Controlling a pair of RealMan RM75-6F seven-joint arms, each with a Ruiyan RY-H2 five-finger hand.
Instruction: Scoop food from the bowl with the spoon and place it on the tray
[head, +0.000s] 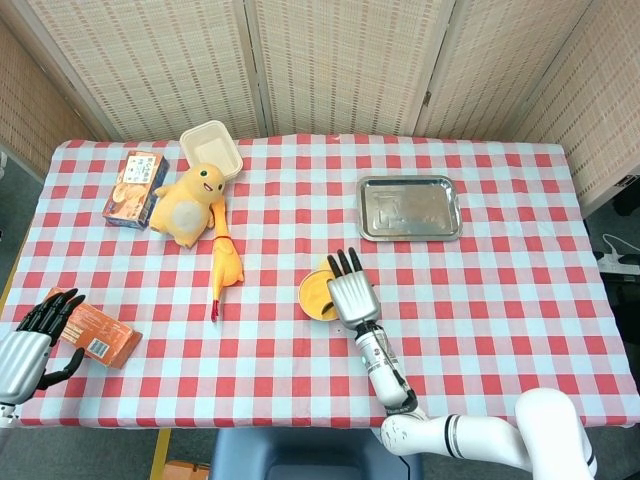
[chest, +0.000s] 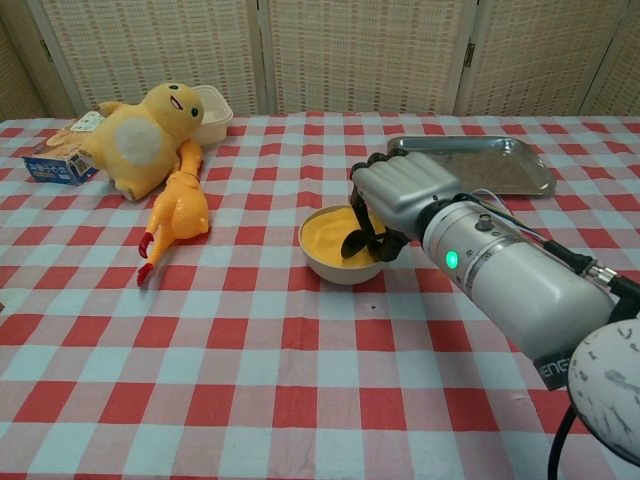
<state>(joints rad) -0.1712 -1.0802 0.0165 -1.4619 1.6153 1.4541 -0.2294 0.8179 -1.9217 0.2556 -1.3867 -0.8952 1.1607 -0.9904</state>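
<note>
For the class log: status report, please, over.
Right hand holds spoon in bowl. Left hand open, idle. Tray unobstructed.

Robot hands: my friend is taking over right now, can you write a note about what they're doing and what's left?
Right robot hand: holds the spoon, its dark scoop down in the yellow food inside the bowl.
Left robot hand: at the table's near left edge, fingers apart, holding nothing, next to an orange box.
Tray: beyond the bowl toward the far right, no food on it.
Done: spoon picked up and dipped in.
Left: lift a scoop, carry it to the tray, tip it out.
</note>
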